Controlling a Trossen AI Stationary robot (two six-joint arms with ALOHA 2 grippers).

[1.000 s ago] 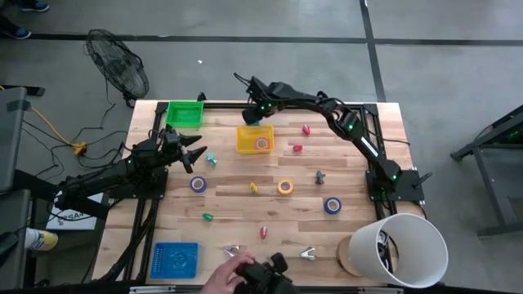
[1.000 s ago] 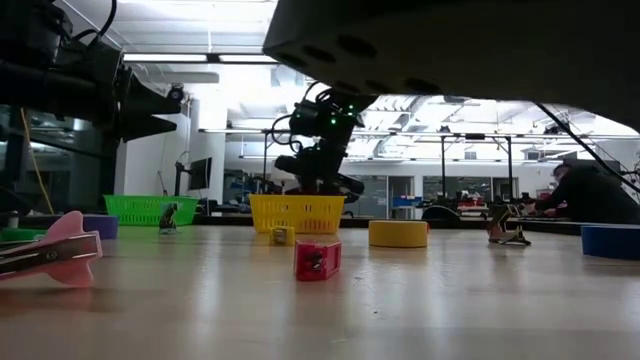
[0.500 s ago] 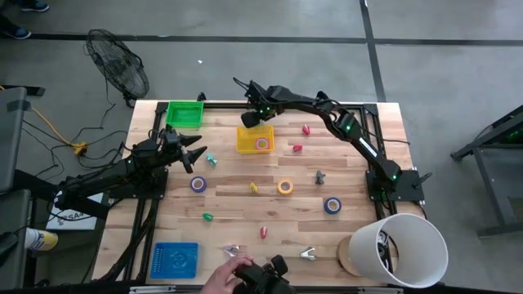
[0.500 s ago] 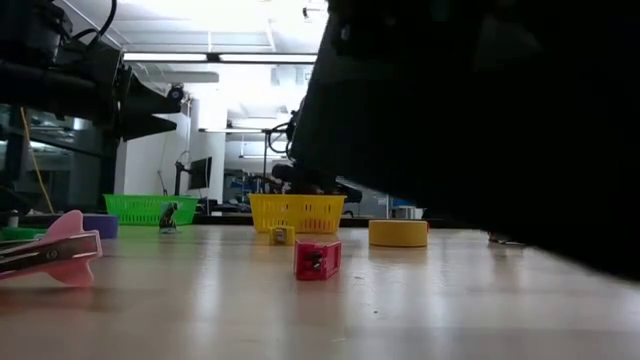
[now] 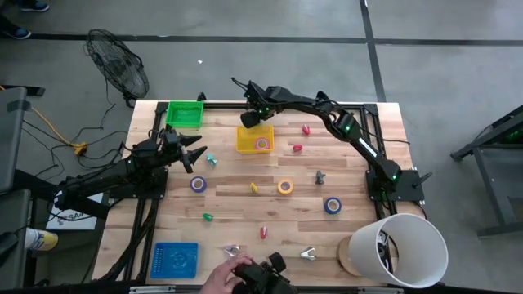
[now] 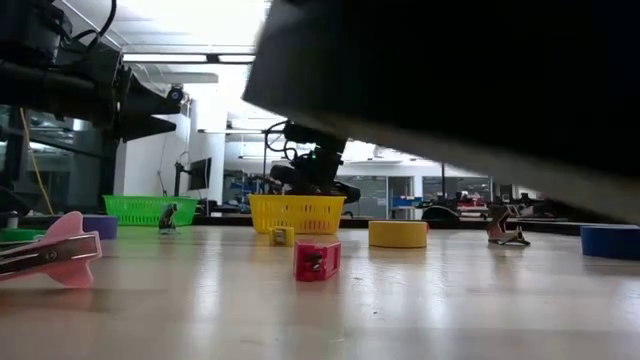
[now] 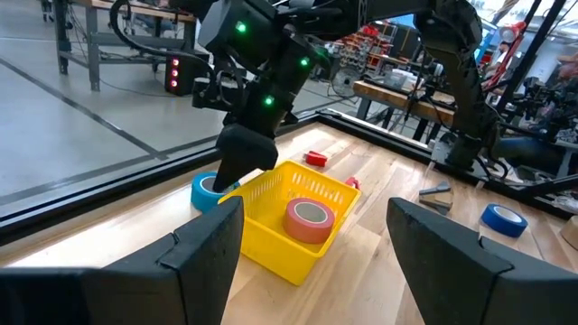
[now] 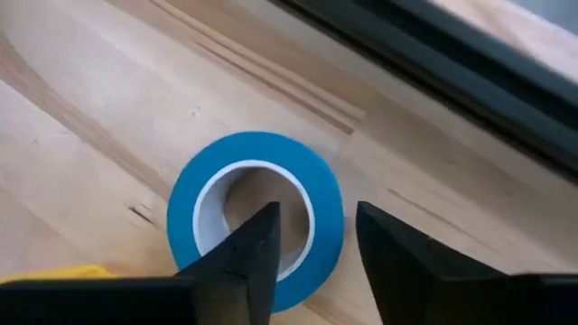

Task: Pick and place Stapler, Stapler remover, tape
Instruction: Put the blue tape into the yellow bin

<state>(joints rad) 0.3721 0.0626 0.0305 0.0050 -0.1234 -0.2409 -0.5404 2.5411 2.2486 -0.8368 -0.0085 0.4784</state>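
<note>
Right wrist view: right gripper jaws part-open above unlabelled blue tape roll.

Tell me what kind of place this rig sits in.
Probably a robotics lab or workshop. The low view looks past the wooden table to workbenches and metal racks under strip lights, the high view shows bare concrete floor, and a floor fan stands nearby.

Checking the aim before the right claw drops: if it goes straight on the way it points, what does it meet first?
Likely the blue tape roll behind the yellow basket; the right claw straddles its rim.
</note>
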